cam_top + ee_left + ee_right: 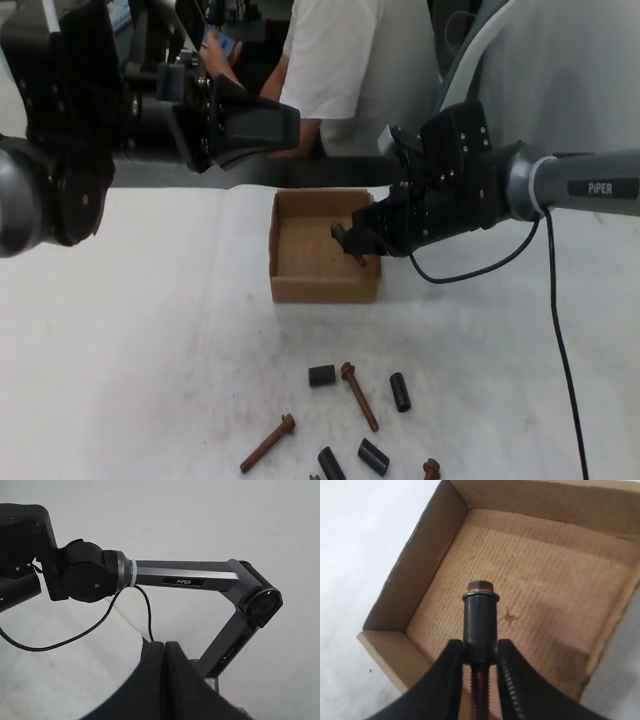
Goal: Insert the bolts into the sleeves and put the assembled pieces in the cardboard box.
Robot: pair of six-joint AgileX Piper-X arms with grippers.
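High view, nearest first: loose parts lie scattered on the white bench (120,350). I count four black sleeves (321,376), (400,391), (331,463), (373,456) and three rusty bolts (358,395), (267,443), (431,467), the last cut off by the frame edge. All lie apart, none joined. Beyond them sits one open cardboard box (325,288). The right gripper (352,243) hangs over the box's right side and hides part of its far rim. Its two fingers are clamped on one assembled piece (480,625), a bolt seated in a black sleeve, held above the box floor. A black cable (555,330) trails from that arm across the bench. The left gripper (164,647) is raised high, fingers pressed together with nothing between them
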